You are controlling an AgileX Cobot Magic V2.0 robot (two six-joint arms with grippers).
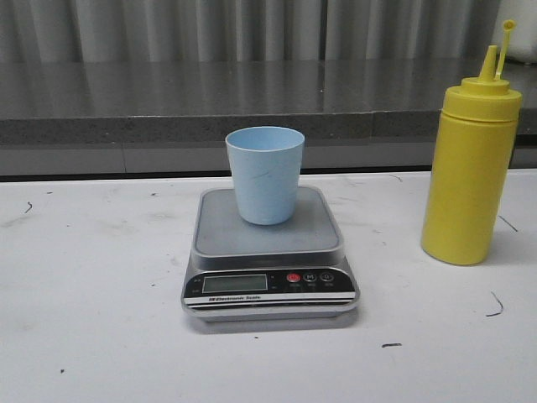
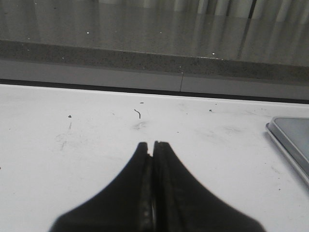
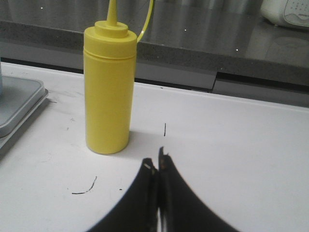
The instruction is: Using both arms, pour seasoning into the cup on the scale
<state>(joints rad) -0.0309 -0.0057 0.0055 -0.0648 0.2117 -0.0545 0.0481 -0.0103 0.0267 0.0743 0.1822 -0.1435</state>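
Blue cup [image 1: 265, 174] upright on scale [image 1: 268, 252] centre table, yellow squeeze bottle [image 1: 470, 168] standing right, cap tip off. Left gripper [image 2: 153, 145] and right gripper [image 3: 158, 166] both pressed together, holding nothing. Fits pre-pour or bottle already set back, cup contents hidden

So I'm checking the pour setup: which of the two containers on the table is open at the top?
The light blue cup standing on the scale is open-topped. The yellow squeeze bottle, upright to the scale's right, carries a nozzle lid.
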